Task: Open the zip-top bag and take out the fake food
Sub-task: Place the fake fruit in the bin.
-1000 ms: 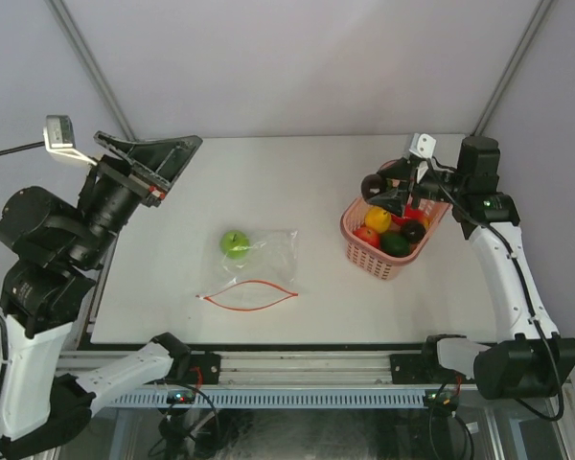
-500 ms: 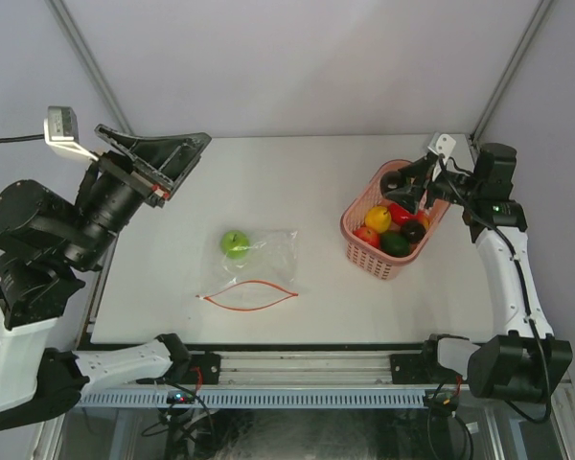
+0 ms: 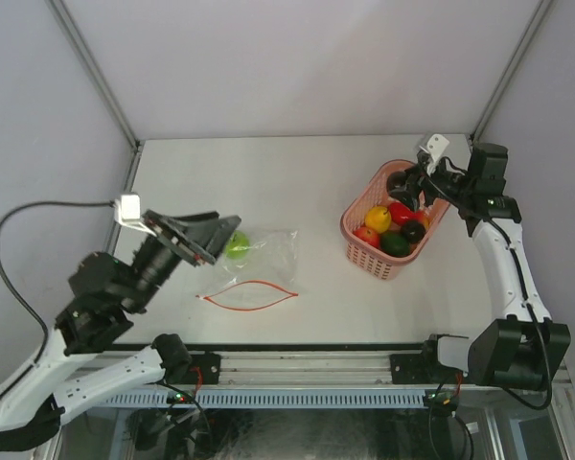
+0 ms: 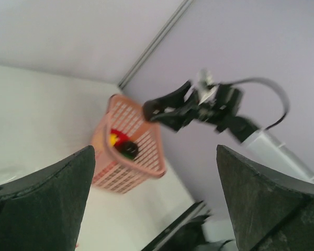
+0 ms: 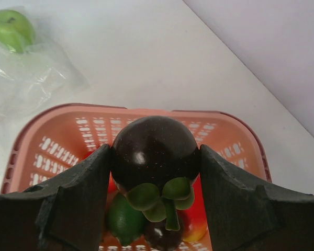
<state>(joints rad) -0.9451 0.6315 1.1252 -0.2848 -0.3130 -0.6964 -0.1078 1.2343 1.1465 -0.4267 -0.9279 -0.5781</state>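
Right pincer [image 5: 156, 157] gripping glossy round blackish fruit [image 5: 153, 141] over slotted pink basket [image 5: 52, 154], left pincer [image 4: 154, 151] wide open

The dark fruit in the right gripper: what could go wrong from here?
The right gripper holds the dark fruit by its round sides above the basket; it could slip, or bounce off the piled fruits and roll out.
The open left gripper hangs by the green fruit in the bag and may push the bag away.

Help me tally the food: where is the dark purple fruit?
In the right wrist view, the dark purple fruit is gripped between the right fingers, hanging over the pink basket on the robot's right side.
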